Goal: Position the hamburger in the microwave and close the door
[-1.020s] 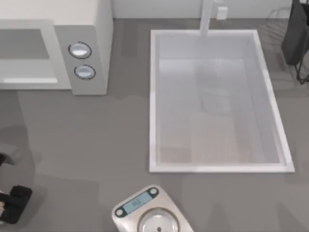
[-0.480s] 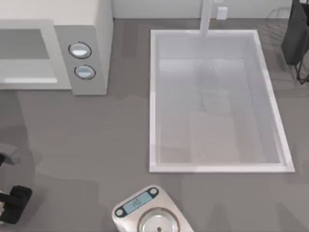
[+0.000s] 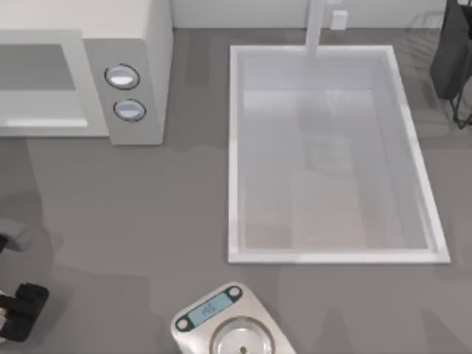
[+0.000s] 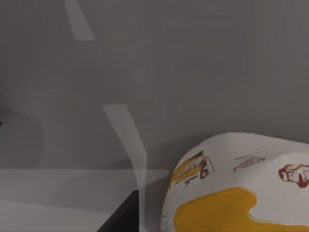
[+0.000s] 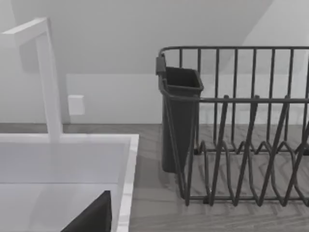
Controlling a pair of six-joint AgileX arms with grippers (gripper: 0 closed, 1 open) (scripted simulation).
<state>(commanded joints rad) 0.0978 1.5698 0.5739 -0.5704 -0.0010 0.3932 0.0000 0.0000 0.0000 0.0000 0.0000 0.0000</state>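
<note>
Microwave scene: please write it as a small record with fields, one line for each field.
microwave: microwave at the table's far left
knobs: two, stacked on its side panel
hamburger: hamburger close in the left wrist view, on the grey counter
sink: white sink right of the microwave
scale: steel scale at the near edge
dish rack: dark dish rack beside the sink

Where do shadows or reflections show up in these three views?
Top view: soft arm shadows on the counter at its left, faint reflections in the sink. Left wrist view: pale streaks on the grey surface beside the hamburger. Right wrist view: even light, dish rack casting faint stripes.
</note>
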